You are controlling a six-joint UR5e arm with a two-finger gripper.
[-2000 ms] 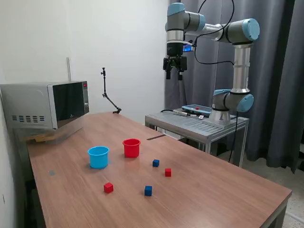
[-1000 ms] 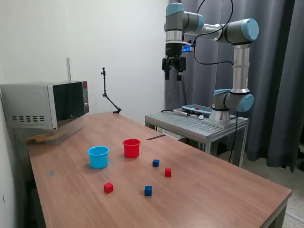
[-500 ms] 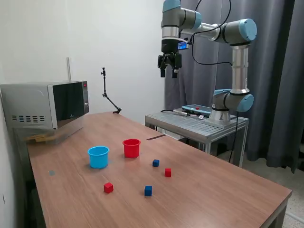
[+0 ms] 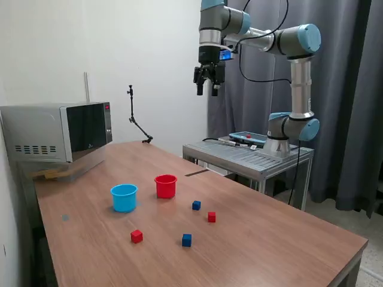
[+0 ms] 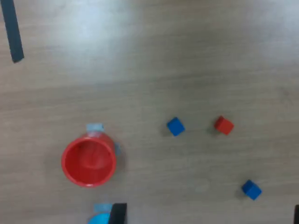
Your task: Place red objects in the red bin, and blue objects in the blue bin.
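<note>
Wooden table (image 4: 269,239) carries everything. Microwave (image 4: 57,133) on far corner at exterior view's left; metal stand (image 4: 248,156) holding arm base behind table. Thin jointed mount (image 4: 136,122) at back edge. Gripper (image 4: 207,89) high above table, well clear of all objects, fingers apart, holding nothing. Blue cup (image 4: 124,197) and red cup (image 4: 166,186) near each other, upright. Red cup looks empty in wrist view. Four cubes loose on table nearby: blue cube (image 4: 196,205), red cube (image 4: 211,217), second blue cube (image 4: 187,240), second red cube (image 4: 136,236). Nothing between cubes and cups.

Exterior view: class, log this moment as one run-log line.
hand: high above table, open, empty | red cup, blue cup: upright | two red cubes, two blue cubes: on table, none sorted
</note>
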